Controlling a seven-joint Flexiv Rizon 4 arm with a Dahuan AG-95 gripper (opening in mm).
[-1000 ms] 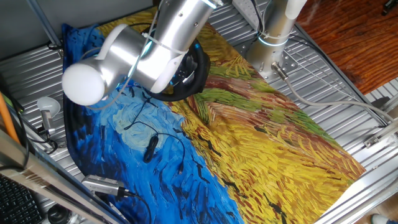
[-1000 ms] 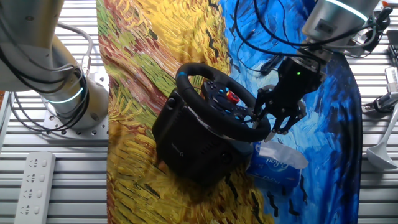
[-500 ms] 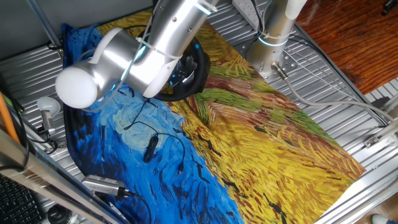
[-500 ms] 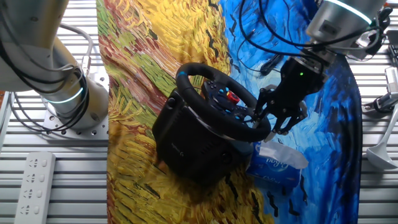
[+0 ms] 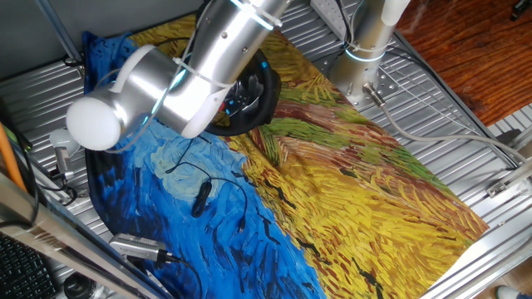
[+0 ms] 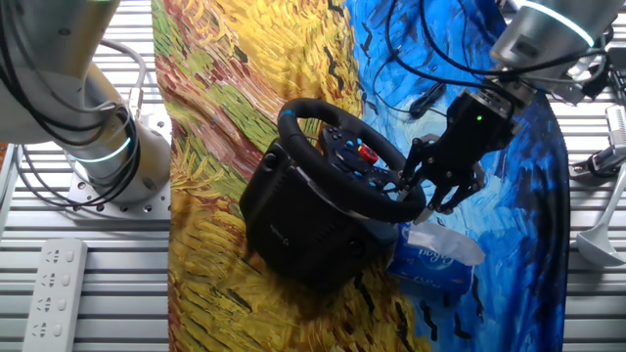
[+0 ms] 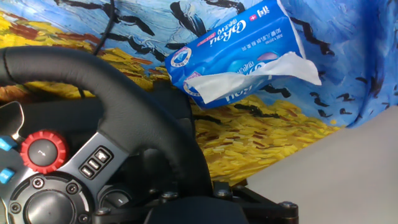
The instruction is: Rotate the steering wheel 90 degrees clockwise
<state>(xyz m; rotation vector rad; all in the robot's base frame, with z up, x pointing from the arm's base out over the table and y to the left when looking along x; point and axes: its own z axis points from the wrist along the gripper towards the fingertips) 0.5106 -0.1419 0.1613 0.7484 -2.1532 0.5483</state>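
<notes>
The black steering wheel (image 6: pixel 331 184) stands tilted on its black base (image 6: pixel 293 230) on the painted cloth, with a red knob (image 6: pixel 367 152) on the hub. My gripper (image 6: pixel 418 196) is at the lower right of the rim, and its fingers straddle the rim and grip it. In the hand view the thick rim (image 7: pixel 124 106) runs down into my gripper (image 7: pixel 186 204) at the bottom edge, and the red knob (image 7: pixel 43 151) is at the left. In one fixed view my arm hides most of the steering wheel (image 5: pixel 264 93).
A blue tissue pack (image 6: pixel 435 256) lies just below the gripper, beside the wheel base, also in the hand view as the tissue pack (image 7: pixel 236 50). A small black cabled device (image 5: pixel 199 199) lies on the blue cloth. The arm's base (image 6: pixel 108 147) and a power strip (image 6: pixel 59 279) are at the left.
My arm's elbow has swung left and down in one fixed view, and the wrist has shifted slightly right in the other. The wheel's position looks almost the same.
</notes>
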